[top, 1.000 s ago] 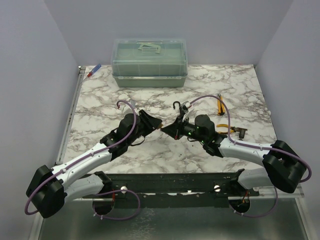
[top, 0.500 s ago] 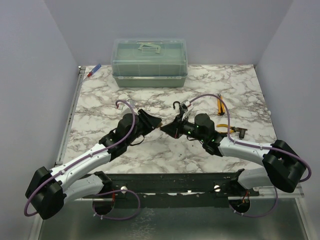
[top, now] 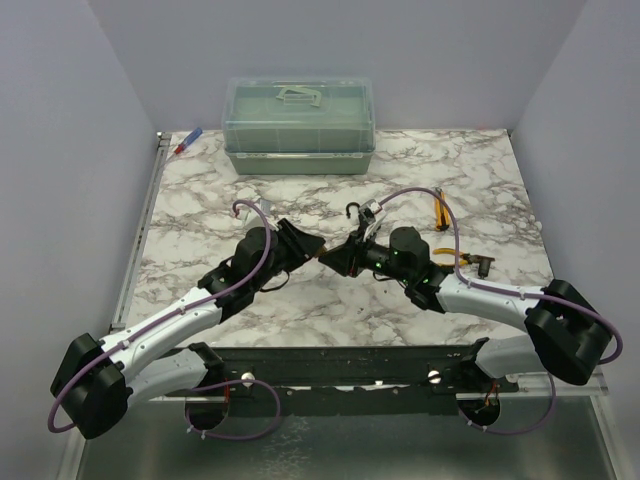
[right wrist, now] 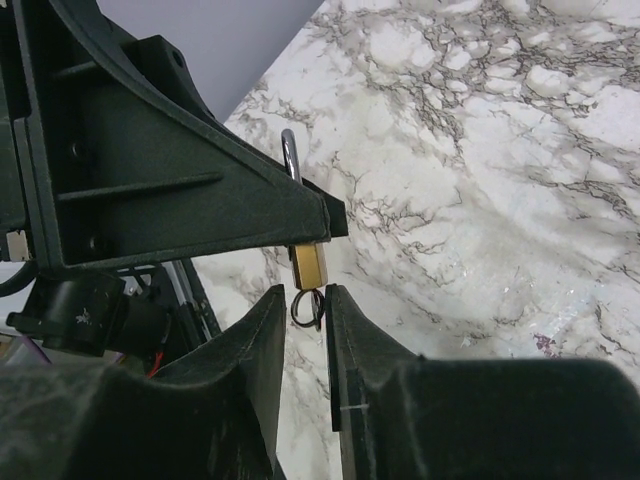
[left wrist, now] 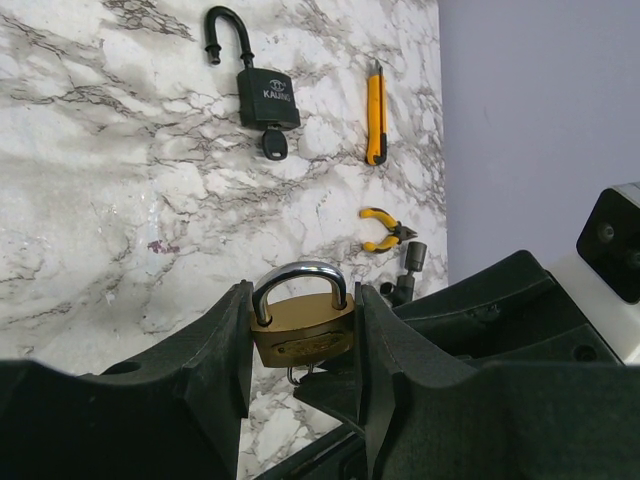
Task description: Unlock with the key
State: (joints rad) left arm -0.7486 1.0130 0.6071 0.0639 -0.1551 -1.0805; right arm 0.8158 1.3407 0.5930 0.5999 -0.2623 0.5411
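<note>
The key (left wrist: 274, 145) lies flat on the marble table (top: 200, 200), in the far part of the left wrist view. Its rounded black head sits against the underside of the black padlock (left wrist: 268, 95). The shaft is not visible, so whether it is seated in the lock cannot be told. The black padlock lies flat as well, with its shackle raised and one end free of the body. Key and black padlock are well apart from both grippers.

The left gripper (left wrist: 302, 300) is clenched on the brass padlock (left wrist: 302, 335). Its two fingers press the sides of the brass body, and the steel shackle stands upright and closed above them. The padlock is held off the table.

The right gripper (right wrist: 303, 300) meets the left one tip to tip over the middle of the table. Its fingers are drawn in to a narrow gap and stand apart on either side of a small dark ring (right wrist: 306, 308), which hangs at the underside of the brass padlock. What the ring carries is too small to tell.

To the right of the black padlock, a yellow utility knife (left wrist: 374, 112) lies on the marble. Nearer the grippers lie yellow-handled pliers (left wrist: 382, 228), and a small dark cylinder (left wrist: 412, 258) stands just beside them. At the far edge of the table stands a closed translucent green box (top: 299, 125), with a red-and-blue marker (top: 187, 142) to its left.
</note>
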